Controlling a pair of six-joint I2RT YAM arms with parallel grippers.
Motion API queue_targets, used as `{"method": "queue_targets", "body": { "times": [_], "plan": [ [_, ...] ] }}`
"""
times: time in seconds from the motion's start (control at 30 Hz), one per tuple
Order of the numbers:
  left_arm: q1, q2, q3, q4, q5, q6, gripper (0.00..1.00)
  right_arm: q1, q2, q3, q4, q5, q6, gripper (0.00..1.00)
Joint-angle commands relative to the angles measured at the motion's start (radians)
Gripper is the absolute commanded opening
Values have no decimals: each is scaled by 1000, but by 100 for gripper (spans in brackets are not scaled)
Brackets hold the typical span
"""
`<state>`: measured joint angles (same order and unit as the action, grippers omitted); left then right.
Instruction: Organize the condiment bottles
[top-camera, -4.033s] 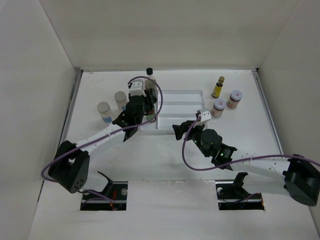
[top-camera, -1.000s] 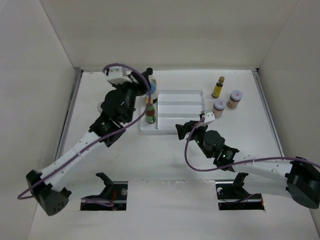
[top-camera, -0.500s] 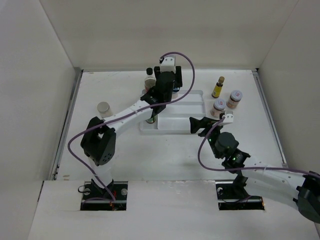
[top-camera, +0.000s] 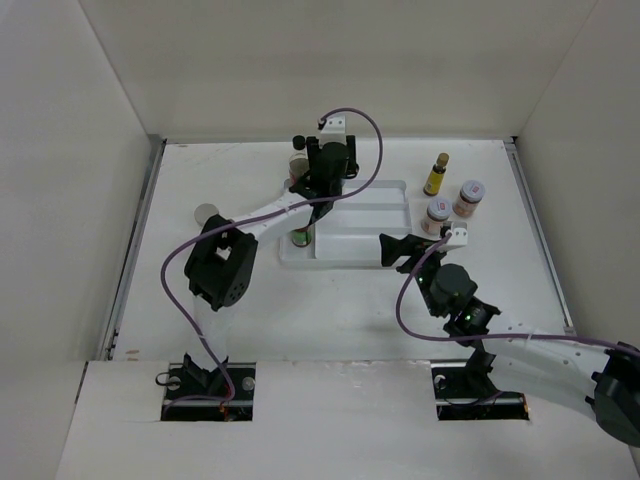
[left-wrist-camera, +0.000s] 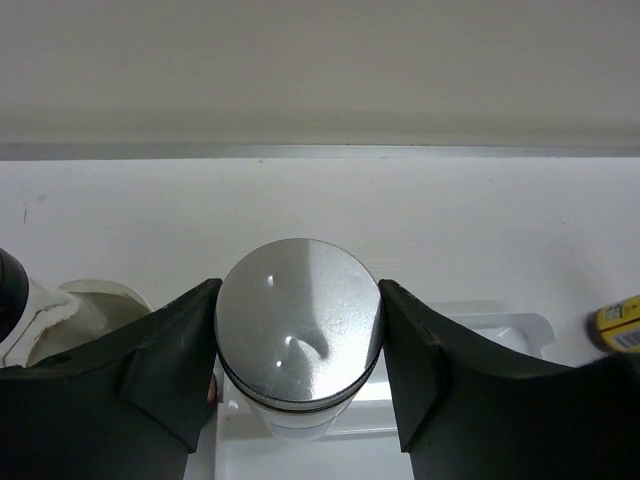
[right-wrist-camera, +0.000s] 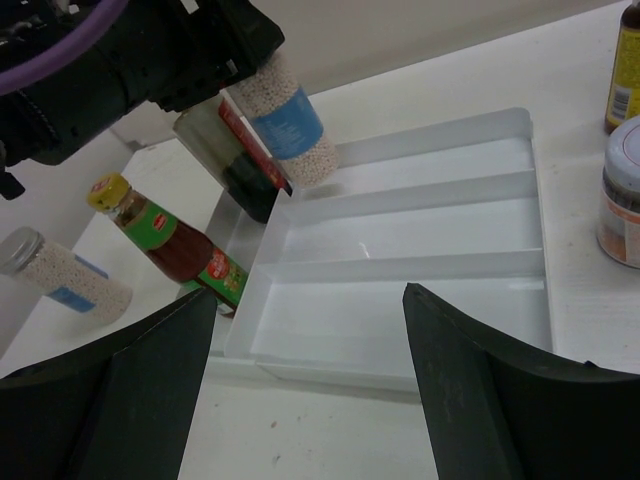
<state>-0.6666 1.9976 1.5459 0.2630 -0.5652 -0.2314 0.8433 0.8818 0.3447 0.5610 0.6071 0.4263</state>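
Observation:
My left gripper (left-wrist-camera: 298, 300) is shut on a silver-lidded spice jar (left-wrist-camera: 298, 335) of white granules with a blue label (right-wrist-camera: 290, 125). It holds the jar about upright over the far left corner of the white divided tray (top-camera: 370, 225). A tall dark-capped bottle (right-wrist-camera: 235, 165) stands just left of the jar. The red-green yellow-capped bottle (top-camera: 301, 233) stands at the tray's left side. Another spice jar (top-camera: 207, 213) stands far left. My right gripper (top-camera: 400, 250) is open and holds nothing, near the tray's front right corner (right-wrist-camera: 520, 300).
A tiny yellow bottle (top-camera: 436, 175) and two pale-lidded jars (top-camera: 469, 197) (top-camera: 437, 213) stand right of the tray. The nearer of those jars (right-wrist-camera: 620, 190) is close to my right fingers. White walls enclose the table on three sides.
The left arm lifted a spice jar from the left of the table and swung it right, to the tray's back. The right gripper shifted right along the tray's front.

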Motion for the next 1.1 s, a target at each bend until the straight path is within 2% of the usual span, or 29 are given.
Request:
{"method": "queue_targets", "body": {
  "times": [0.0, 0.6, 0.67, 0.87, 1.07],
  "plan": [
    [2, -23, 56, 162, -10, 3, 30, -11, -3, -4, 48, 11, 14, 82],
    [-14, 56, -35, 236, -79, 3, 36, -8, -14, -4, 46, 10, 14, 82],
    [-17, 53, -52, 243, -88, 1, 40, -10, -14, -4, 46, 10, 14, 82],
    [-37, 18, -107, 294, -101, 6, 68, -8, -9, -3, 46, 10, 14, 82],
    [-64, -98, -132, 300, -88, 14, 81, -8, -14, -3, 46, 10, 14, 82]
  ]
}}
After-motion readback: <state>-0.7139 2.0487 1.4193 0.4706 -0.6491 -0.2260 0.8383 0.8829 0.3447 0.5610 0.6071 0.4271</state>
